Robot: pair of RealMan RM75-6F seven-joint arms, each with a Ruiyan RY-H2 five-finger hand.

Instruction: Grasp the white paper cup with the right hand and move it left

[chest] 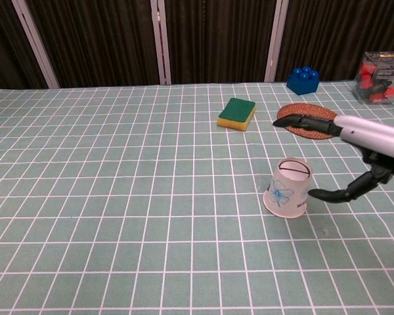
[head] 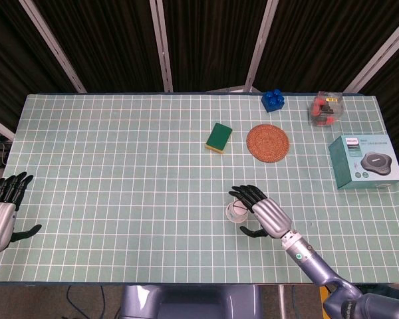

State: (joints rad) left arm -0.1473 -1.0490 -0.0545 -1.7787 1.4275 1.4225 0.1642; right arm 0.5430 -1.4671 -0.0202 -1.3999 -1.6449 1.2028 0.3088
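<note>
White paper cup (chest: 288,189) sits upside down on table (chest: 118,197), just left of right hand (head: 266,211); fingers (chest: 302,121) spread, holding nothing, thumb tip seems just off the cup. Left hand (head: 1,211) far left, fingers apart.

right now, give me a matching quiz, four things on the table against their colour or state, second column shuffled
Things:
1. cup
2. sponge
3. coaster
4. block

Colour or state:
a. blue, at the far edge
b. white, upside down, standing free beside the open right hand
c. round, woven, brown
d. green on top, yellow below

Pairs: 1-b, 2-d, 3-c, 4-a
</note>
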